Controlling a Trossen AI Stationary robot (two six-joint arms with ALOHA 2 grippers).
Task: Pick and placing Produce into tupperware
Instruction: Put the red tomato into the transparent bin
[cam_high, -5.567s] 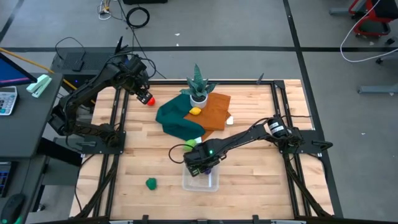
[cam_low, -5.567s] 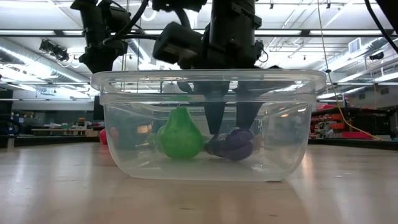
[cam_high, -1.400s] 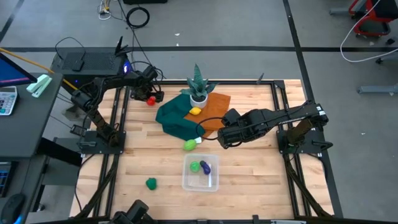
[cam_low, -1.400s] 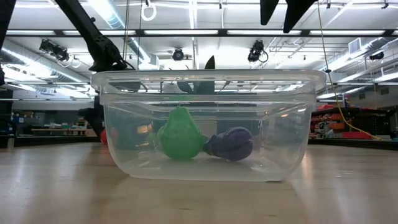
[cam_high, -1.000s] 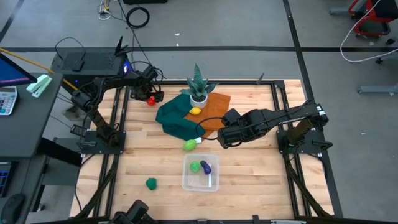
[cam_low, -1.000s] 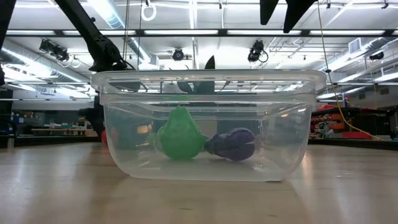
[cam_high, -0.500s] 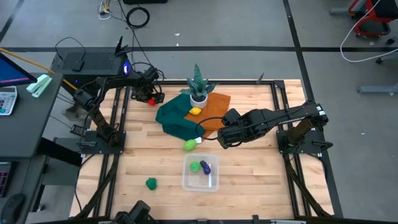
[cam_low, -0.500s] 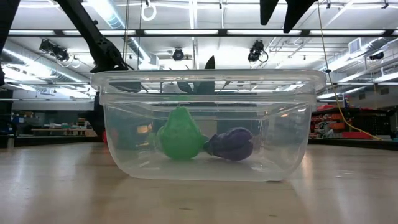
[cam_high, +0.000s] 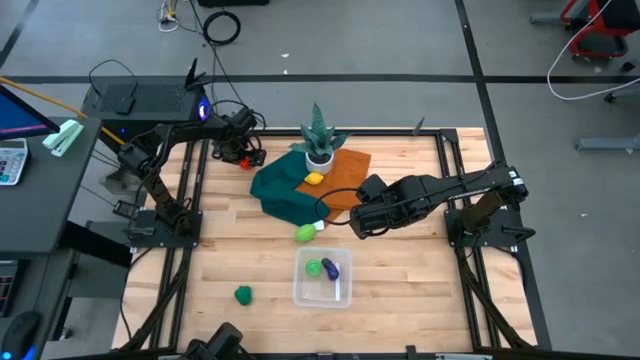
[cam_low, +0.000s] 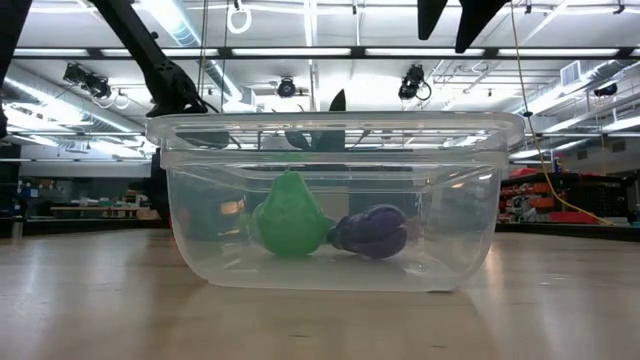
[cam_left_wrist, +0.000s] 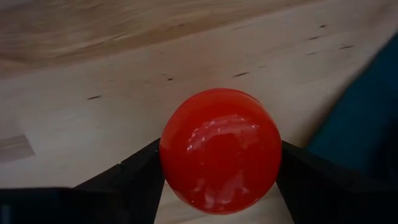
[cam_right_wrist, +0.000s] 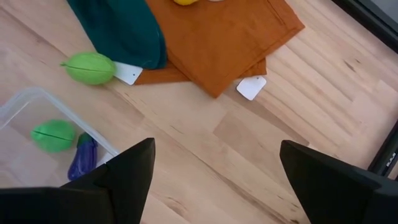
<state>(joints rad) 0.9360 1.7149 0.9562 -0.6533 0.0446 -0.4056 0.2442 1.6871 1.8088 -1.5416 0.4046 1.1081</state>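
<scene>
Red toy ball (cam_left_wrist: 219, 150) is gripped between fingers of left gripper (cam_high: 243, 155), upper left of table (cam_high: 400, 290) in high view. Right gripper (cam_high: 362, 222) is held spread wide, empty, right of centre. Clear tub (cam_high: 322, 279), lower centre, is loaded with green pear (cam_low: 290, 217) and purple eggplant (cam_low: 372, 232). Green produce (cam_high: 305, 233) is seen beside teal cloth (cam_high: 280, 192).

Two dark, jointed arms on black frame mounts, trailing black cables, each ending in flat black fingers.
</scene>
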